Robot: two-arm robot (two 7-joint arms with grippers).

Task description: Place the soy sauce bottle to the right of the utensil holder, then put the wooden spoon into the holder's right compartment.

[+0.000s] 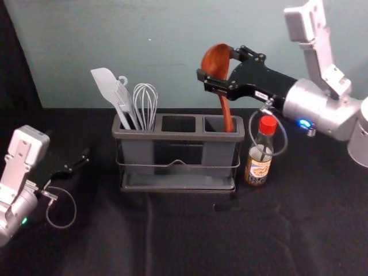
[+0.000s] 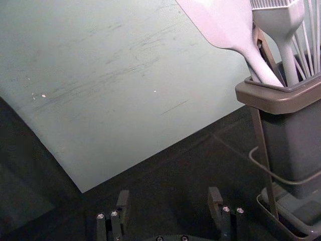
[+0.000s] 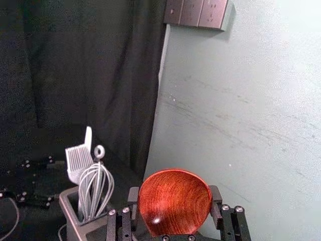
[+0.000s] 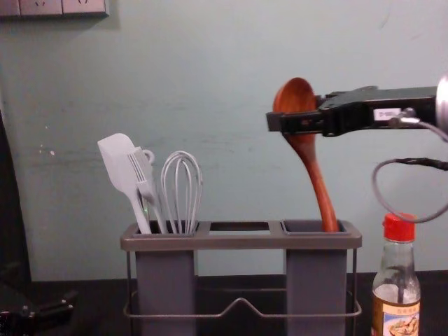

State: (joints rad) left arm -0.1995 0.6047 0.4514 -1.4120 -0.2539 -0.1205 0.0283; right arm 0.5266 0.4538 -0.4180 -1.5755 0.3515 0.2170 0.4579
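The wooden spoon (image 1: pixel 217 62) is in the right pincer (image 3: pixel 174 196), its bowl pinched between the two fingers and its handle slanting down below them into the right compartment (image 1: pixel 213 123) of the utensil holder (image 1: pixel 178 137); the handle leans toward that compartment's outer side, so lowering the pincer straight could jam it on the wall, twist the smooth, rounded bowl loose or shove the holder; letting go this high risks a hard drop.

The soy sauce bottle (image 1: pixel 258 168) stands upright below the pincer, just right of the holder; the cable (image 1: pixel 286 138) looping under the right arm hangs by its red cap and could snag and topple it on withdrawal; the left pincer (image 2: pixel 168 201), spread and empty, is parked beyond the holder's left end.
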